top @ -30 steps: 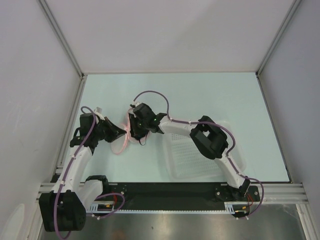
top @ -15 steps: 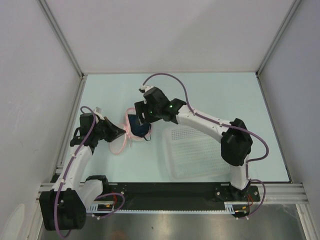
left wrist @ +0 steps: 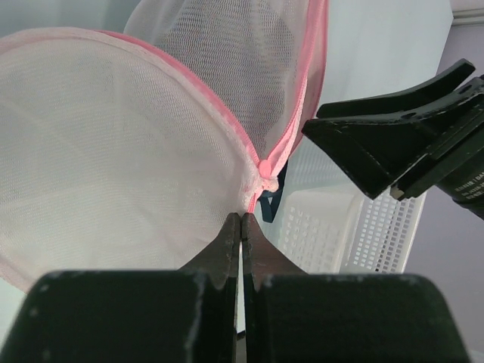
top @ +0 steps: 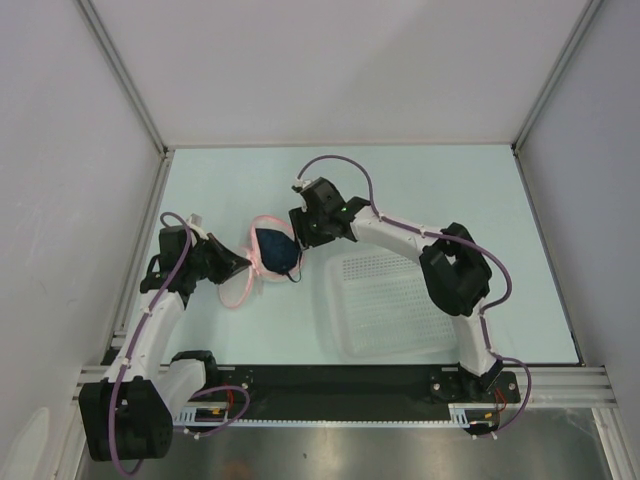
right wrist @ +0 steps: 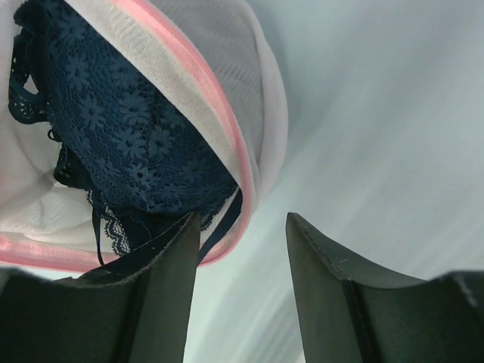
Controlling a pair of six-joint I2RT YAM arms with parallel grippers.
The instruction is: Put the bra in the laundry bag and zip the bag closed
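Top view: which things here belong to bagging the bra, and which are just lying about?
Job: bra, mostly inside the open laundry bag; left end effector, shut on the bag's edge; right end effector, open beside the bag.
Lying about: white perforated basket.

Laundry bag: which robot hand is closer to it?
Left. The left gripper pinches the pink rim of the laundry bag; the right gripper hangs open beside its opposite edge.

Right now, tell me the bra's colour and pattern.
The bra is navy floral lace; right wrist view.
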